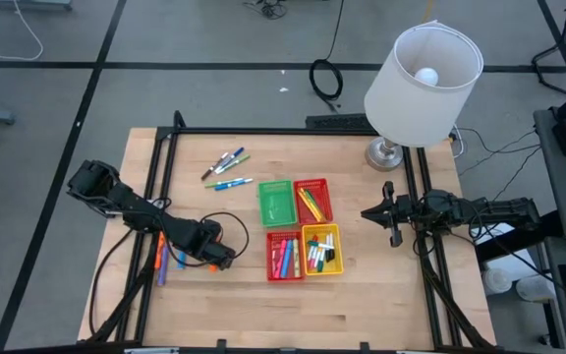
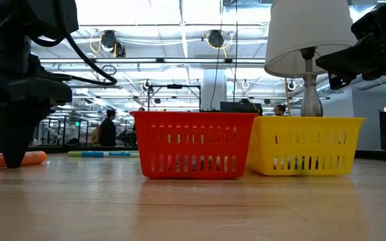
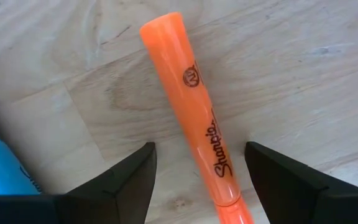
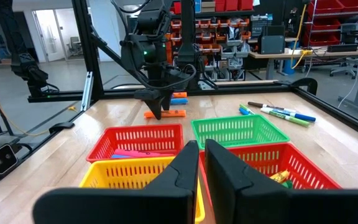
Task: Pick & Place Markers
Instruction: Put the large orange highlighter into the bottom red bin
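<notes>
The orange marker (image 3: 199, 118) is lying flat on the table (image 1: 362, 305), out at about 9 o'clock from the baskets (image 1: 301, 228), with a blue marker (image 3: 2, 165) just beside it. The left gripper (image 3: 199, 171) is hanging right over it, fingers spread wide on either side, not touching it. More markers (image 1: 226, 168) are sitting loose at 11 o'clock. The right gripper (image 1: 393, 234) is waiting at 3 o'clock, fingers pinched together, holding nothing.
</notes>
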Motion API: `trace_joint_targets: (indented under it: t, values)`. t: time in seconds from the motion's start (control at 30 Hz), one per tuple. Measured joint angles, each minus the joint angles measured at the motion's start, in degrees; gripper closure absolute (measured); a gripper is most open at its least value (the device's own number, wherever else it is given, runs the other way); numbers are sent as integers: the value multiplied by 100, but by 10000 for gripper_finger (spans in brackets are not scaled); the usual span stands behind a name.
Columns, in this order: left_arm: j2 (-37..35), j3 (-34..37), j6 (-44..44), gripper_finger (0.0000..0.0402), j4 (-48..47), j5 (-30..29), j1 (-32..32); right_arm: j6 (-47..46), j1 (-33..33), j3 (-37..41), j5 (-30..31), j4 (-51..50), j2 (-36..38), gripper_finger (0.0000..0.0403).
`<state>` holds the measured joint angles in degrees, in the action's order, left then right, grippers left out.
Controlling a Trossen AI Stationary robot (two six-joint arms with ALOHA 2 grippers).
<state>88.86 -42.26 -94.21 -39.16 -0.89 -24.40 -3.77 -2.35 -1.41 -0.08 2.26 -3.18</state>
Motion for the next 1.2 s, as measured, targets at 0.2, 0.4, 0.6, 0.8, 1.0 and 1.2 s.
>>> trace_joint_targets:
  t: [0.2, 0.4, 0.6, 0.8, 1.0, 1.2]
  values:
    - [0, 5, 0, 182, -49, -2, 0, -2, -2, 1, -1, 0, 0, 385]
    - [0, 9, -2, 251, -57, -69, -2, -2, 0, 0, -2, 0, 0, 385]
    - [0, 9, 30, 302, -14, -135, -7, -2, 0, 0, -2, 0, 0, 385]
    - [0, 9, 74, 329, -11, -173, -7, -2, 0, 2, -2, 0, 0, 385]
    - [-2, 9, 92, 313, -13, -188, -7, 0, 0, 0, -2, 0, 0, 385]
    - [-1, 9, 100, 311, -13, -200, -4, -2, 0, 2, -2, 0, 0, 385]
